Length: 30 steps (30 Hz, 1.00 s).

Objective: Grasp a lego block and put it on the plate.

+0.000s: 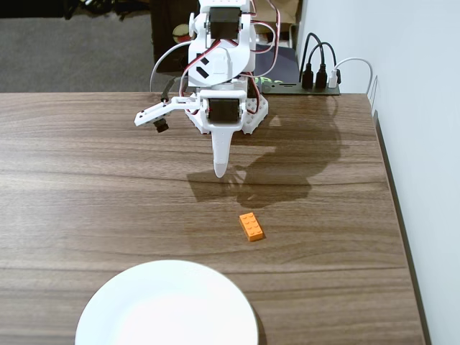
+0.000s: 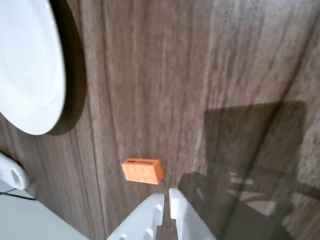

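In the fixed view the arm's base point(image 1: 226, 108) stands at 12 o'clock on the table point(image 1: 86, 180). The gripper point(image 1: 220, 171) hangs before it. The brick point(image 1: 251, 226) lies at the gripper's 5 o'clock, apart from it. The plate point(image 1: 167, 305) sits at the brick's 7 o'clock, near the front edge.
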Tool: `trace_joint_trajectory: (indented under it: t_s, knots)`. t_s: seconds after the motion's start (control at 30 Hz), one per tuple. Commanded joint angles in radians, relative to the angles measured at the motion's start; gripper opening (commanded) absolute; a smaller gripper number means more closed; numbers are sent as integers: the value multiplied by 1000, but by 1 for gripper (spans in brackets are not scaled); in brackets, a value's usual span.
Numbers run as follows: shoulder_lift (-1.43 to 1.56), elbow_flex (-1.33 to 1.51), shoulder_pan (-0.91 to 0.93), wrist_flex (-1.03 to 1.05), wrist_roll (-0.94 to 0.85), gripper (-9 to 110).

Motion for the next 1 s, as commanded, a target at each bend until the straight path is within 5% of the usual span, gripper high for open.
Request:
trace_joint_trajectory:
  t_s: [0.0, 0.3, 0.97]
  knots:
    - [-98, -95, 2, -18, -23, 1]
    - [-434, -291, 3, -35, -124, 1]
    - [-807, -517, 31, -87, -793, 1]
